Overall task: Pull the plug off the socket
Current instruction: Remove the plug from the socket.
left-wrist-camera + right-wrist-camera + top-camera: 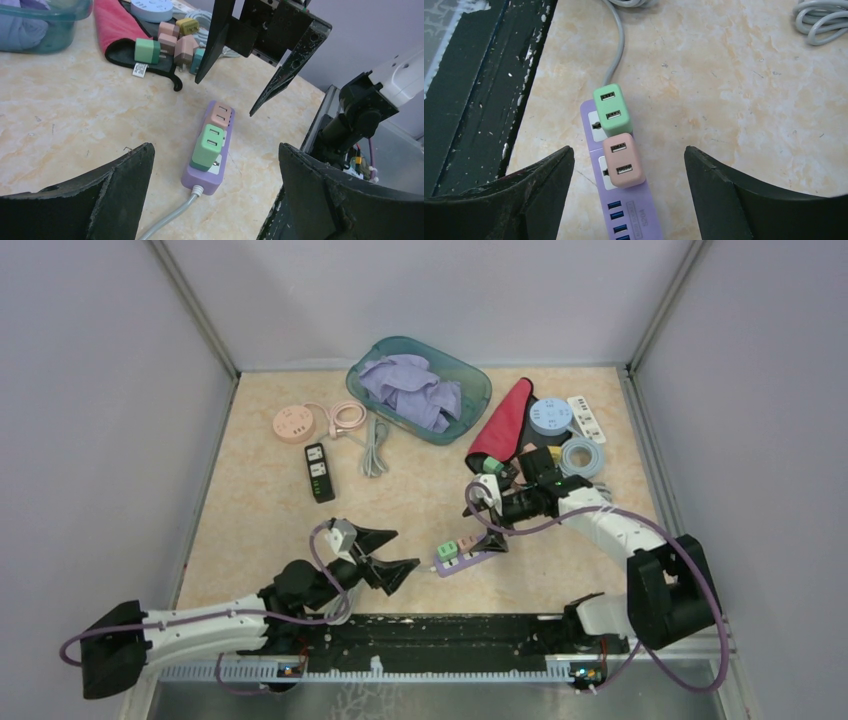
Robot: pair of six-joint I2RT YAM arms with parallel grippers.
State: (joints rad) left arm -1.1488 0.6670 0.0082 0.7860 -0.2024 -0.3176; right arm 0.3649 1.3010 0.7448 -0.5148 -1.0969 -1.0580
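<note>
The left hand (398,552) hangs low over the bench (280,520), spread wide and empty, just short of the cord end of the purple power strip (470,558). The strip lies flat, its long axis running away from that hand. Two plugs sit in it side by side: the green plug (611,110) by the cord, then the pink plug (624,160). The right hand (225,97), released and empty, hovers above, straddling the strip's width around the pink plug. It looks better placed for a straight upward pull.
</note>
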